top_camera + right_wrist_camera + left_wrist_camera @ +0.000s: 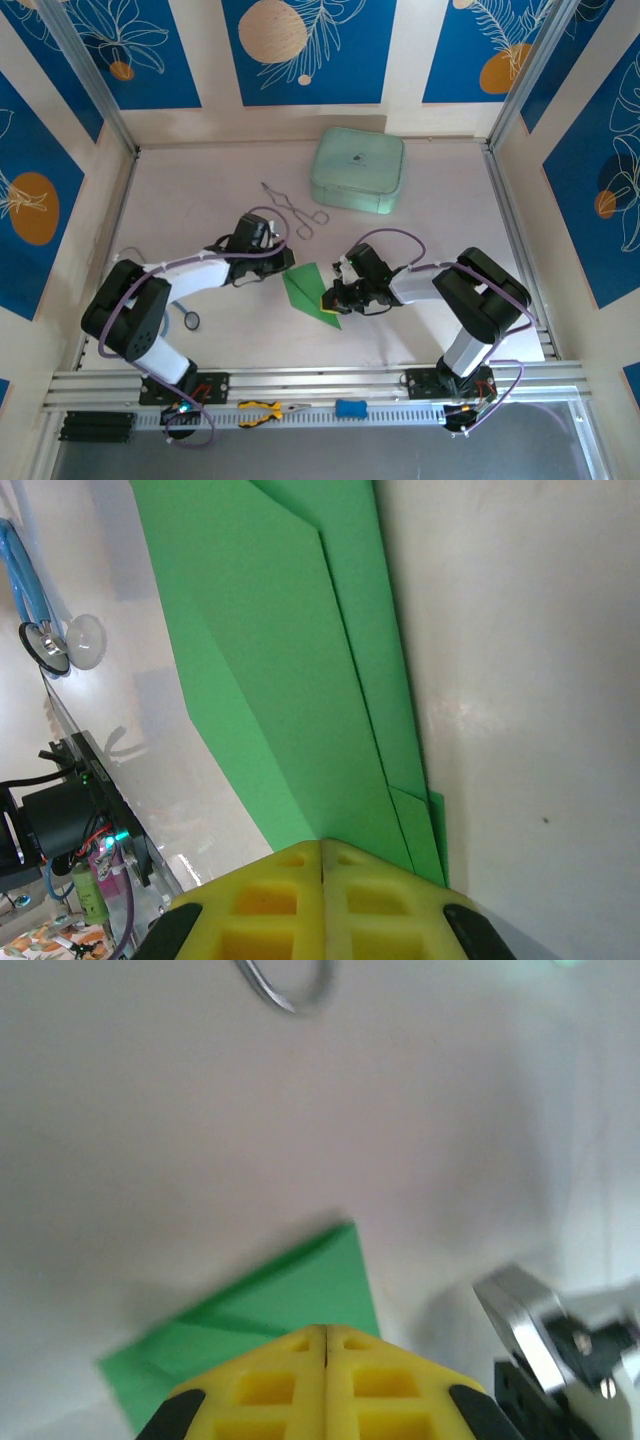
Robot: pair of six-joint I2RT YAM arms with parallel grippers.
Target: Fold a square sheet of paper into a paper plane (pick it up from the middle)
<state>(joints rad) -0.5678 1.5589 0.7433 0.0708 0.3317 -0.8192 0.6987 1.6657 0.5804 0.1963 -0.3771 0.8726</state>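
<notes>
Found the counter (200, 190) carrying a mint-green case (357, 170) at its far side, well apart from the work. Found the paper plane (310, 293) lying flat near the counter's middle, between the two arms, already narrowed to a pointed dart with layered flaps and long creases down its length. Judged most of the folding done: square outline gone, nose formed, layers stacked. Judged left, probably, the firming of the last creases and the opening of the wings, given how flat it lay. Noted the left gripper (325, 1332) at the plane's edge on its own side, fingers pressed together with nothing between them. Noted the right gripper (322, 845) low over the plane's near end, fingers likewise closed flat against each other; could not tell whether pressing on the paper or hovering just above.
</notes>
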